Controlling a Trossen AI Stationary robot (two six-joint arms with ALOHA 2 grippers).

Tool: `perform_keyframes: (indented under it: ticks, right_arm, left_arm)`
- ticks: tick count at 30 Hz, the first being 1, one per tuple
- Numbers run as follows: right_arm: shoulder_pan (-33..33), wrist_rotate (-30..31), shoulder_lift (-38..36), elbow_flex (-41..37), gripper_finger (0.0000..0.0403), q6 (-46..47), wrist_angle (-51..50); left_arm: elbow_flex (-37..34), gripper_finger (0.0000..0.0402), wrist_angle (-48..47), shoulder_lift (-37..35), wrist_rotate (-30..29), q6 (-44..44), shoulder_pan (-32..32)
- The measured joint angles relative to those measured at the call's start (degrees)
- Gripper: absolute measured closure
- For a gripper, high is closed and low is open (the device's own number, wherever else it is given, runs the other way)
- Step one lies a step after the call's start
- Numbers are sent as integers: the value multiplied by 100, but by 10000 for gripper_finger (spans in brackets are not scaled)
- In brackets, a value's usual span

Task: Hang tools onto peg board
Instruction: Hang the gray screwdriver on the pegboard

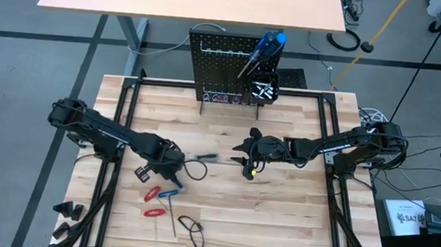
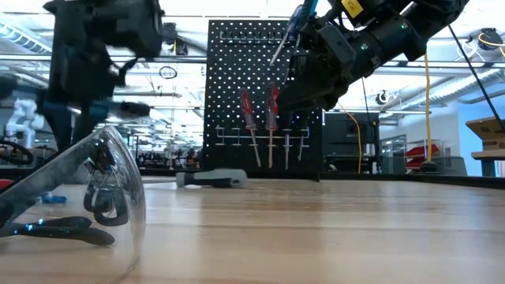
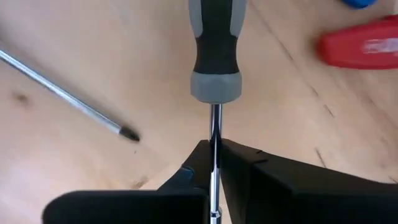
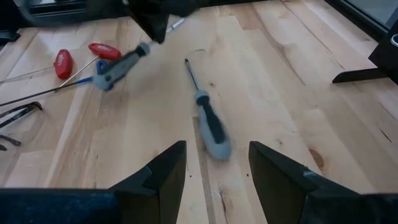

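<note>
My left gripper point(image 1: 169, 160) is at the table's left middle, pointing down, shut on a grey-and-black-handled screwdriver point(image 3: 214, 50). A second grey-and-black screwdriver point(image 4: 211, 127) lies flat on the table between the two grippers. My right gripper point(image 4: 217, 165) hangs open over the table's middle, near that screwdriver's handle end, touching nothing. The black peg board point(image 1: 221, 64) stands upright at the far edge. Red-handled screwdrivers point(image 2: 272, 118) hang on it, and a blue-handled one point(image 1: 270, 44) sits at its right. My left gripper pinches the screwdriver's bare metal shaft point(image 3: 214, 134) between its two fingers, a short way from the handle. The fingers come from above and lie across the shaft. The screwdriver is tilted, its handle point(image 4: 121, 65) the lower end; whether that end touches the table I cannot tell.
Two red-handled tools point(image 1: 151, 201) and a blue-handled one point(image 1: 169, 192) lie near the left gripper toward the near edge. Safety glasses point(image 1: 191, 228) lie by the near edge. A small black bin point(image 1: 262, 90) with silver bits hangs on the peg board.
</note>
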Motion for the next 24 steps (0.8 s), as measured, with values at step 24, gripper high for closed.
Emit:
perform_keyframes:
  ticks: [24]
  right_arm:
    - [-6, 15, 0, 0, 236, -28, -180]
  left_arm:
    - [-705, 382, 6165, -2494, 638, -1340, 1368]
